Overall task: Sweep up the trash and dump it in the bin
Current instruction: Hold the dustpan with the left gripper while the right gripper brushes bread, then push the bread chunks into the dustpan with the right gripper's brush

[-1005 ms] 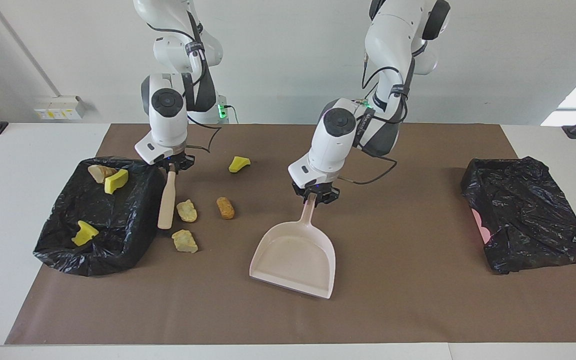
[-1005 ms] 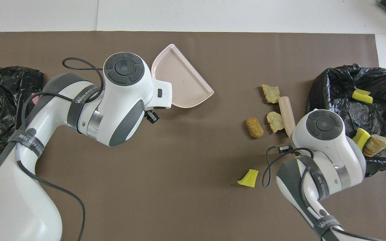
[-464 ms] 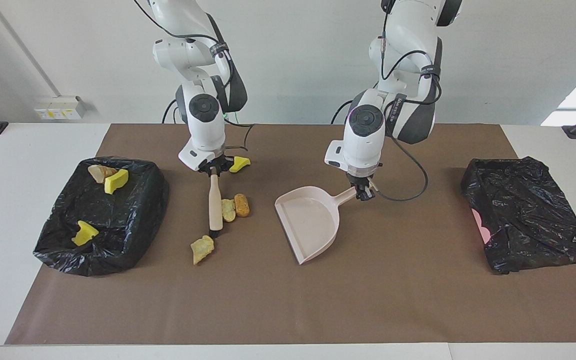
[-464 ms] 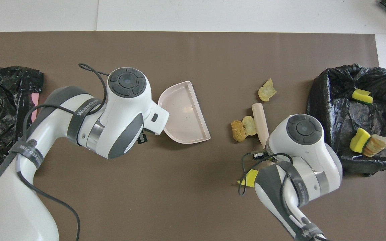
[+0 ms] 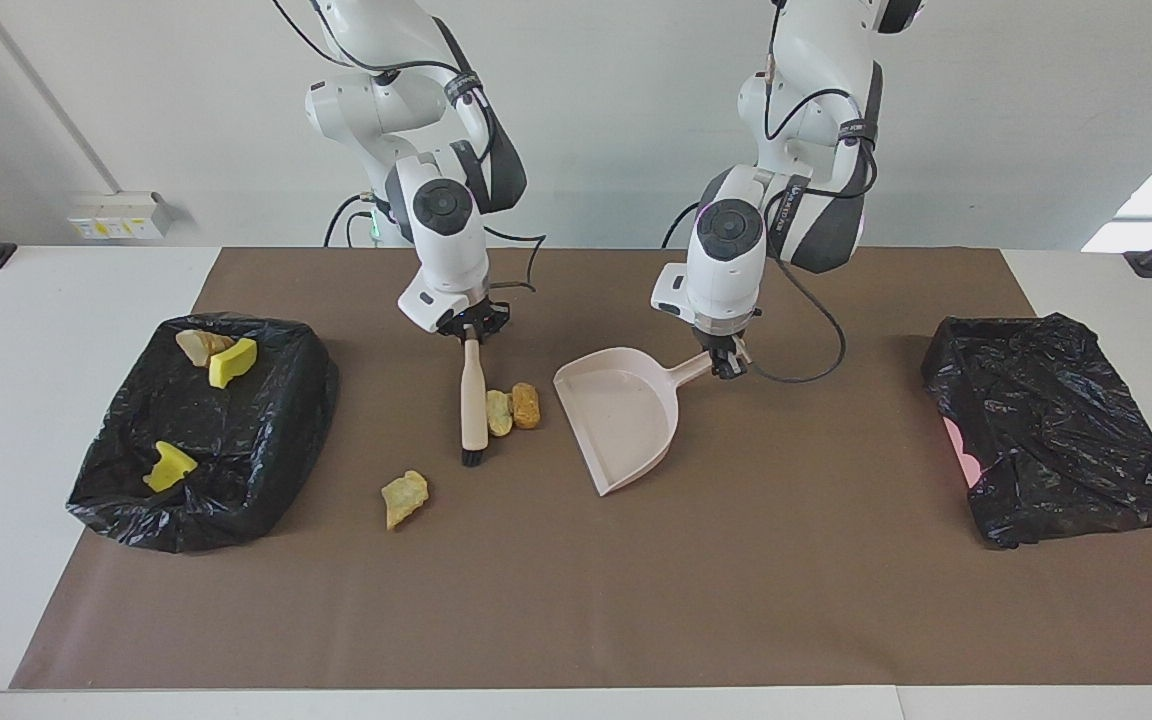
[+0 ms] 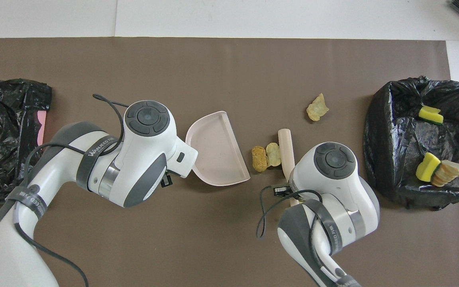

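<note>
Right hand (image 5: 472, 330) grips a brush (image 5: 474, 400) beside two lumps of trash (image 5: 513, 409). Left hand (image 5: 728, 362) grips the dustpan (image 5: 621, 417) just past them. Brush steadily into its open edge; one lump (image 5: 403, 497) lies apart.

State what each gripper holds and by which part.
The right gripper holds the brush by the top end of its handle. The left gripper holds the dustpan by the end of its handle.
</note>
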Available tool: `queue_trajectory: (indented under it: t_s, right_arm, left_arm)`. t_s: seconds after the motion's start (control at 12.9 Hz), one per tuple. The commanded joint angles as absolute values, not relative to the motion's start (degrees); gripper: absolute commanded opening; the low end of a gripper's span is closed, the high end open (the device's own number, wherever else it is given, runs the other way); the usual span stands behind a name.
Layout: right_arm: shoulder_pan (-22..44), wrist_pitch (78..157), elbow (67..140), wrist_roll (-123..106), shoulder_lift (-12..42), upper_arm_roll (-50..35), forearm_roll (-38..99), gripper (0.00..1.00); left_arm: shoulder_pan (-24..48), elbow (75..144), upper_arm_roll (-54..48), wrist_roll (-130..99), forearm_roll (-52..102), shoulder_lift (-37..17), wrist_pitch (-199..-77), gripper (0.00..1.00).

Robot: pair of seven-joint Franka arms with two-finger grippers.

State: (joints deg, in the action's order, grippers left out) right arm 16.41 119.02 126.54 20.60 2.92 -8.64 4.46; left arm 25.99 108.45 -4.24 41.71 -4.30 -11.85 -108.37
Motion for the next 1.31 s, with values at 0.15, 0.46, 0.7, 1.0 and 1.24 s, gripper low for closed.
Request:
queue_trajectory:
  t_s: [0.15, 0.46, 0.7, 1.0, 1.24]
  right_arm:
    - [22.4, 118.7, 119.3, 20.3, 7.8, -8.7, 12.2, 0.0]
    - [22.7, 115.5, 115.6, 18.0, 8.0, -8.6, 18.4, 0.0]
    - [20.3, 107.3, 115.0, 21.4, 3.8, -7.9, 17.0, 0.0]
    - [19.8, 96.4, 116.0, 37.0, -0.5, -8.4, 7.8, 0.0]
    - [20.7, 90.6, 122.2, 50.6, -5.8, -8.6, 7.2, 0.0]
  left_arm:
    - [26.4, 114.9, -3.9, 42.2, -2.7, -8.0, -112.9, 0.0]
    - [26.4, 114.9, -3.9, 41.8, -2.7, -8.1, -113.1, 0.0]
    - [26.4, 114.9, -3.9, 41.8, -2.7, -8.0, -113.3, 0.0]
    - [26.4, 115.0, -3.9, 41.7, -2.7, -8.0, -113.3, 0.0]
    - [26.4, 115.0, -3.9, 41.7, -2.7, -8.0, -113.3, 0.0]
